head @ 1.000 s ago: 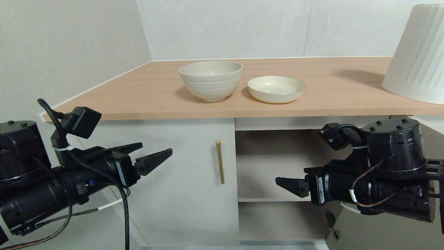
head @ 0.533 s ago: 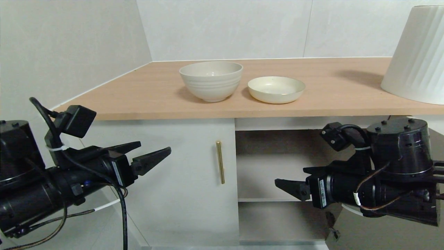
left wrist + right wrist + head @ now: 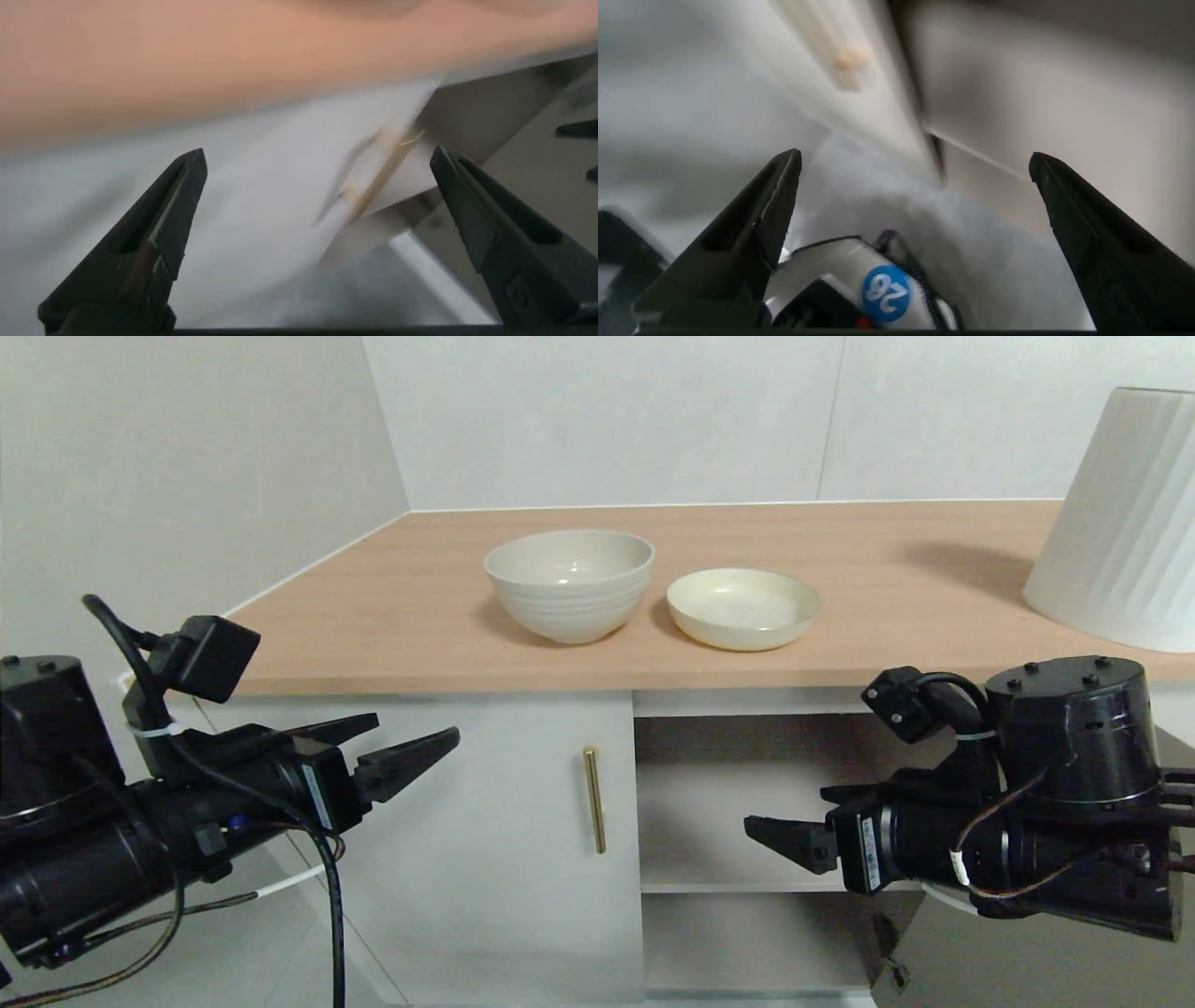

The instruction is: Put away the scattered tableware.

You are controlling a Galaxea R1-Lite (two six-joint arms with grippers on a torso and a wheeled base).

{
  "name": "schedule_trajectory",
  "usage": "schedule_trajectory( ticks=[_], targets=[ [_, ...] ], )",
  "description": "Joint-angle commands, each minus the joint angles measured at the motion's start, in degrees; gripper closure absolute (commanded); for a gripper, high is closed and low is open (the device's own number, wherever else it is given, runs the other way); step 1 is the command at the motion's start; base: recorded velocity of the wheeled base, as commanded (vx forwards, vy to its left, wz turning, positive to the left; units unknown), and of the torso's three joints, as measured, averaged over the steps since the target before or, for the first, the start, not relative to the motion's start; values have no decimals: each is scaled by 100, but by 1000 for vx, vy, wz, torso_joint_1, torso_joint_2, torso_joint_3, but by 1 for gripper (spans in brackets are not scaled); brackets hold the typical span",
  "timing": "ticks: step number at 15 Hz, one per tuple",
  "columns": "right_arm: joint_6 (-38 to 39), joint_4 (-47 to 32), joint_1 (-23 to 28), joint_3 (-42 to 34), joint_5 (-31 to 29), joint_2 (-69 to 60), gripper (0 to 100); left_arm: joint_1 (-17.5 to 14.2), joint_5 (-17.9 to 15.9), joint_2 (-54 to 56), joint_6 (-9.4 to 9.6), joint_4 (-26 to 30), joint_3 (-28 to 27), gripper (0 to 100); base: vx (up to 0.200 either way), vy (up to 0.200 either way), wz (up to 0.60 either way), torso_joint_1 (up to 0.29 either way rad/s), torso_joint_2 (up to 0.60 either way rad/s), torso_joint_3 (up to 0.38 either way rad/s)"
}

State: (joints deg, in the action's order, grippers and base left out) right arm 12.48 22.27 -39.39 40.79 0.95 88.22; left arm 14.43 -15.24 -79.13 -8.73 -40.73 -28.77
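A deep cream ribbed bowl [image 3: 568, 583] stands on the wooden countertop [image 3: 392, 625], and a shallow cream dish [image 3: 744, 607] sits just to its right. Both arms hang below counter height in front of the cabinet. My left gripper [image 3: 415, 733] is open and empty ahead of the closed left door, its fingers [image 3: 140, 252] spread wide in the left wrist view [image 3: 318, 159]. At the mouth of the open right compartment, my right gripper [image 3: 784, 810] is also open with nothing held, as the right wrist view [image 3: 915, 159] confirms.
The white cabinet door has a vertical brass handle [image 3: 594, 800]. Beside it the right compartment is open, with a shelf [image 3: 738, 887] inside. A large white lampshade [image 3: 1120, 523] stands on the counter at the far right. Walls close off the counter at the left and back.
The whole head view has shifted, so the counter and dishes now appear lower in the picture. Both arms keep nearly the same pose with grippers open.
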Motion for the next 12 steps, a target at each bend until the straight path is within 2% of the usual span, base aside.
schedule_trajectory(
  ticks=[1, 4, 7, 8, 9, 10, 12],
  targets=[
    [0, -4, -8, -1, 10, 2, 0, 16, -5, -6, 3, 30, 3, 0, 0, 0, 0, 124, -549, -295],
    [0, -12, -8, -1, 10, -7, 0, 191, 38, 64, 3, 179, -15, 0, 0, 0, 0, 155, -492, -294],
    [-53, -12, -8, -1, 19, -7, 0, 227, 38, 99, -6, 970, -454, 0, 0, 0, 0, 175, -479, -294],
    [-53, -12, -8, -1, 10, -7, 0, 227, 38, 99, -15, 1041, -489, 0, 0, 0, 0, 188, -481, -281],
    [-71, -12, -8, -1, 10, 19, 0, 218, 56, 64, -15, 1577, -727, 0, 0, 0, 0, 198, -486, -290],
    [-62, -12, -8, -1, 19, 37, 0, 227, 47, 73, -120, 1805, -832, 0, 0, 0, 0, 198, -491, -290],
    [-62, -12, -8, -1, 19, 46, 0, 271, 38, 29, -841, 2043, -1096, 0, 0, 0, 0, 205, -486, -278]
  ],
)
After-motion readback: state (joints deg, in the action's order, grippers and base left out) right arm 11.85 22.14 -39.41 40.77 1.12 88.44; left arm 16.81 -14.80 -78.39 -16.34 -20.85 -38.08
